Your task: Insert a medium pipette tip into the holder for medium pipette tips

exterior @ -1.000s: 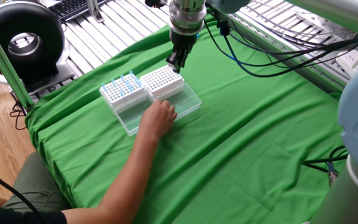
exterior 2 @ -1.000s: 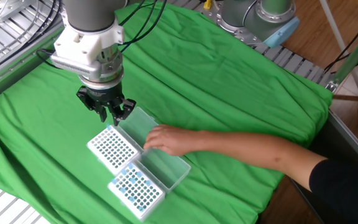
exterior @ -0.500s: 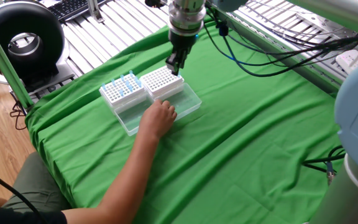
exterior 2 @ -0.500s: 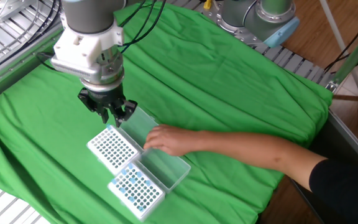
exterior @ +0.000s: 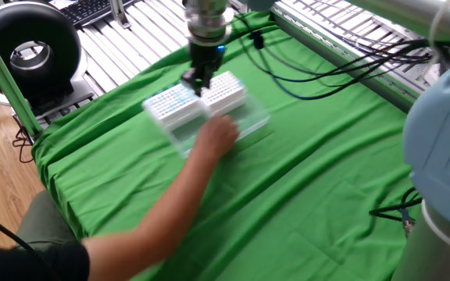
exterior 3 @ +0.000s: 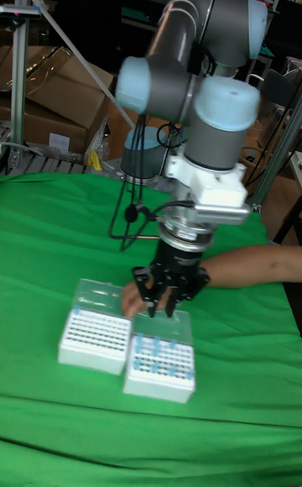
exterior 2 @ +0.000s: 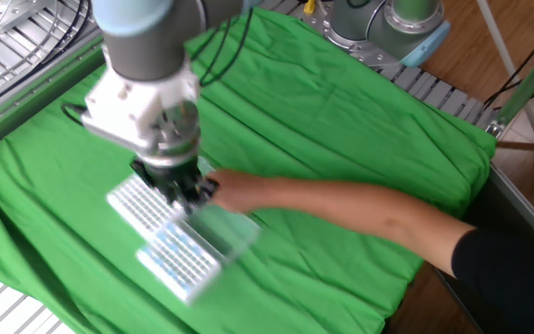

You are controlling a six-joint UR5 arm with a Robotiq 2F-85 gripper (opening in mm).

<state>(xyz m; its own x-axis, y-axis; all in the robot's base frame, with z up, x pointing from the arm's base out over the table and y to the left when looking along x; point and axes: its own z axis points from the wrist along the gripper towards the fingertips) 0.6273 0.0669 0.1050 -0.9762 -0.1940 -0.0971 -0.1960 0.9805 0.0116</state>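
Since half a second ago both racks have been sliding across the green-draped table. They are blurring under a person's hand, which is pressing on the clear lids. The gripper has shifted the opposite way. Alignment is therefore being lost, and insertion should, in my judgement, wait. The holder, taken to be the plain white rack, is lying just beside the blue-tipped rack. The jaws are hanging low over the seam between them. They look partly open, but blur prevents confirming this or any tip held.
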